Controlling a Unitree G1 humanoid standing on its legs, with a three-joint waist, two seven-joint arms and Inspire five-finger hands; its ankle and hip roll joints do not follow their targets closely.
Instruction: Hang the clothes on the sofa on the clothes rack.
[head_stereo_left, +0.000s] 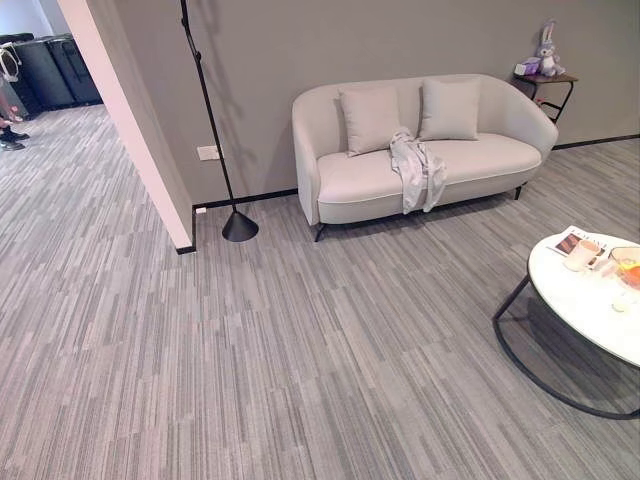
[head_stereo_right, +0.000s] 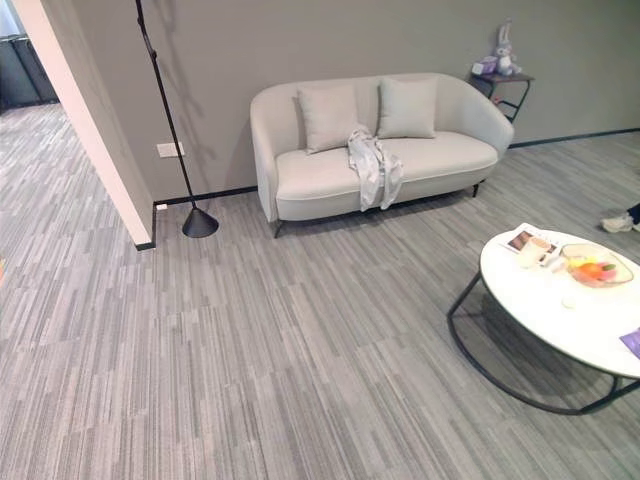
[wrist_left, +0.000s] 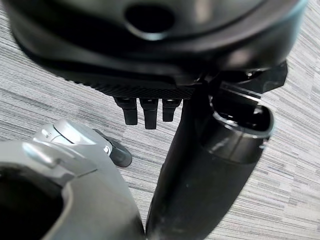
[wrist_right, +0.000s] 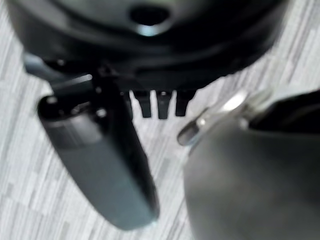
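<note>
A pale grey garment (head_stereo_left: 417, 170) lies draped over the front edge of the sofa (head_stereo_left: 340, 185) seat, just right of its middle, its long axis running from the seat back down toward the floor. Two cushions (head_stereo_left: 370, 118) lean against the backrest behind it. No writing is legible anywhere.

The left robot hand (wrist_left: 150, 112) hangs over the carpet with fingers straight, holding nothing; the right robot hand (wrist_right: 160, 105) likewise.

The right eye view shows a person's shoe (head_stereo_right: 620, 222) beyond the round white surface (head_stereo_right: 560, 310).
</note>
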